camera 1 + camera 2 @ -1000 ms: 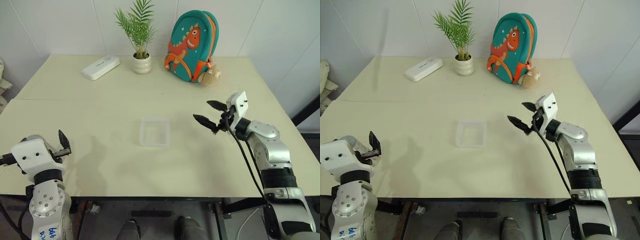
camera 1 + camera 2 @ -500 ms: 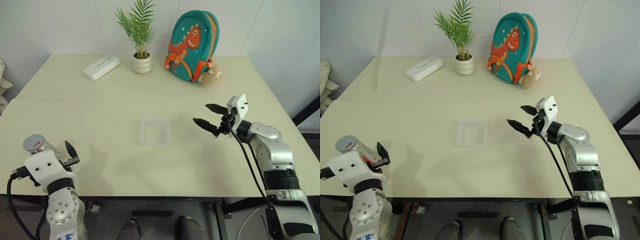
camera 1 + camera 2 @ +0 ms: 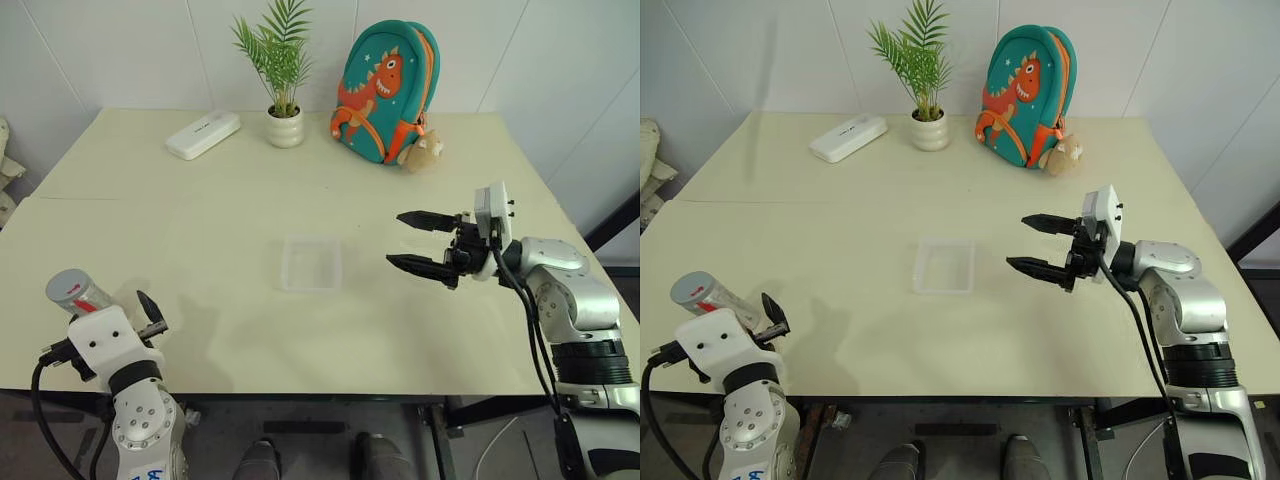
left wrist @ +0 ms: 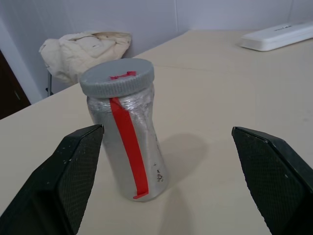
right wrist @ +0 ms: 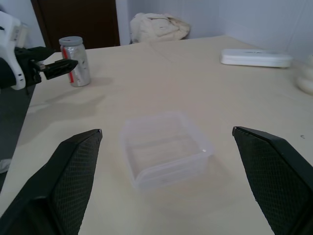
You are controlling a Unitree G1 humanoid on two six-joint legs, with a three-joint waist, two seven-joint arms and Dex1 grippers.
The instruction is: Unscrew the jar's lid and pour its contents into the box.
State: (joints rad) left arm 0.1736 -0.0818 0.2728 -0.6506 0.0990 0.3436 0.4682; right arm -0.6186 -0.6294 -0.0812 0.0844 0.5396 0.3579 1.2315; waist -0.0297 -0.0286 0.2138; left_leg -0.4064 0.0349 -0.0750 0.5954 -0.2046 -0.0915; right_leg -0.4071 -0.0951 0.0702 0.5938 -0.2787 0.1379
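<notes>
Left gripper [image 4: 161, 142] fingers spread wide, holding nothing, low at the front left corner of the table [image 3: 420, 330]. Jar [image 4: 124, 137] stands upright just beyond the fingertips, between their lines but not touching either finger [image 4: 73, 171]. Grey screw lid [image 4: 117, 77] on the jar, closed, with a red strip running from the cap down the side. Jar wall looks silvery; contents can't be made out. Jar sits right by the table's left edge near the front corner, well apart from everything else.

Right gripper [image 3: 415, 242] also spread wide, empty, hovering above the table on the right side, pointing sideways toward the table's middle, one finger farther back than the other. Not touching anything. Clear box [image 3: 311, 263] lies flat on the table centre, beside the fingertips but apart from them; in the right wrist view the box [image 5: 166, 149] sits between the two fingers' lines, looks empty, translucent, rounded corners.

Back edge of table: long white case [image 3: 202, 134] toward the back left, lying at an angle; small potted palm in a white pot [image 3: 284, 126] just to its right; teal dinosaur backpack [image 3: 385, 90] standing upright further right, with a small brownish plush toy [image 3: 422, 152] against its base. Crumpled cream cloth [image 4: 83, 51] off the table past the left edge, on something behind the jar. Table top is pale cream, with a seam line across the left part.
</notes>
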